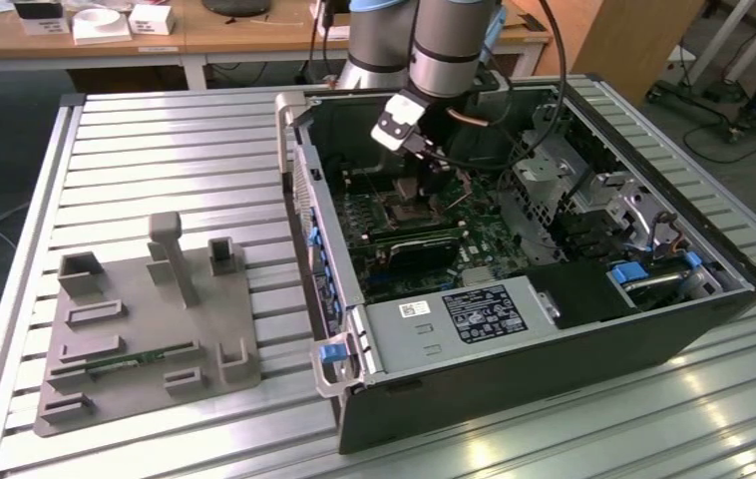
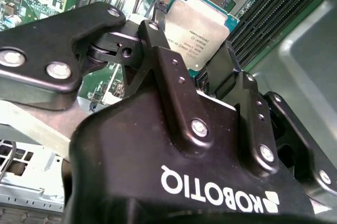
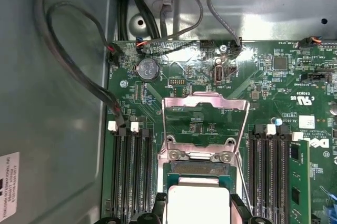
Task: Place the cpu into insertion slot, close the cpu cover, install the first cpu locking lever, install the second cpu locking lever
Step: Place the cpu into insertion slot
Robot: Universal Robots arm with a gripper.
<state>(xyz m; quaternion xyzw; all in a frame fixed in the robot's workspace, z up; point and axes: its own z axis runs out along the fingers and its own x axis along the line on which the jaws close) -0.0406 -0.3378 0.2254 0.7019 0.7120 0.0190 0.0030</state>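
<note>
My claw (image 2: 190,38) pinches the cpu (image 2: 200,23) by two opposite edges, with the insertion slot (image 3: 197,168) just beyond its fingertips. I judge the chip light, rigid, slick-topped and fragile underneath, so edges only.

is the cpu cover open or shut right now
Open. The cpu cover is swung back off the socket, green board showing through its cut-out; the gripper holds the cpu at the socket.
</note>
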